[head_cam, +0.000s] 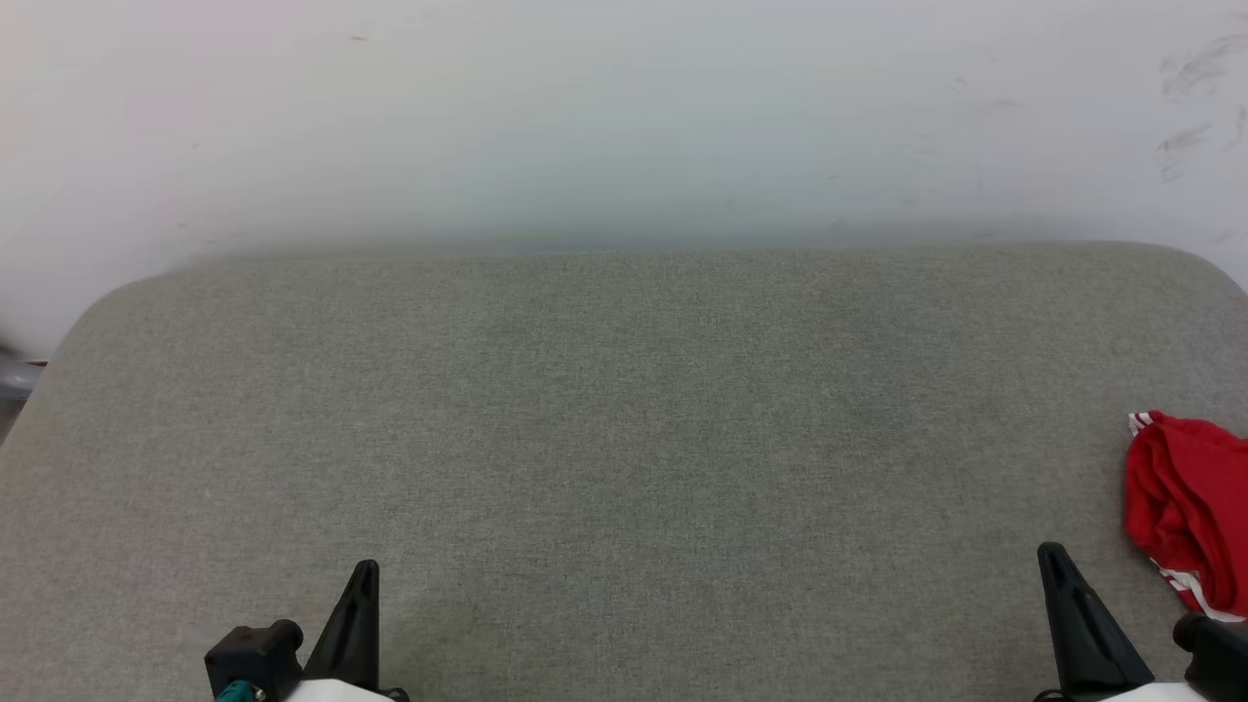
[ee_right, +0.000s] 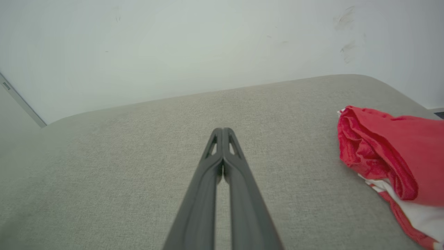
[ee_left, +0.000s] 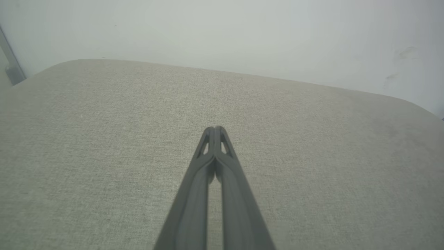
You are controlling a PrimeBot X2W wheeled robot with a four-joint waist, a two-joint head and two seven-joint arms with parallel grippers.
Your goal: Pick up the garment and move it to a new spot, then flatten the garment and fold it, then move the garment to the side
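Observation:
The garment (head_cam: 1185,507) is a crumpled red shirt with white and striped trim, bunched at the far right edge of the grey fabric surface (head_cam: 624,439); part of it runs out of frame. In the right wrist view the garment (ee_right: 388,152) lies to the right of my fingers, apart from them. My right gripper (head_cam: 1051,554) sits at the lower right, just left of the garment, shut and holding nothing; its tips (ee_right: 222,131) meet. My left gripper (head_cam: 367,567) rests at the lower left, far from the garment, shut and holding nothing, tips together (ee_left: 214,129).
The grey upholstered surface has rounded far corners and ends at a pale wall (head_cam: 624,117) behind it. A grey metal part (ee_left: 12,66) shows past the surface's left edge. The broad middle of the fabric lies between my two grippers.

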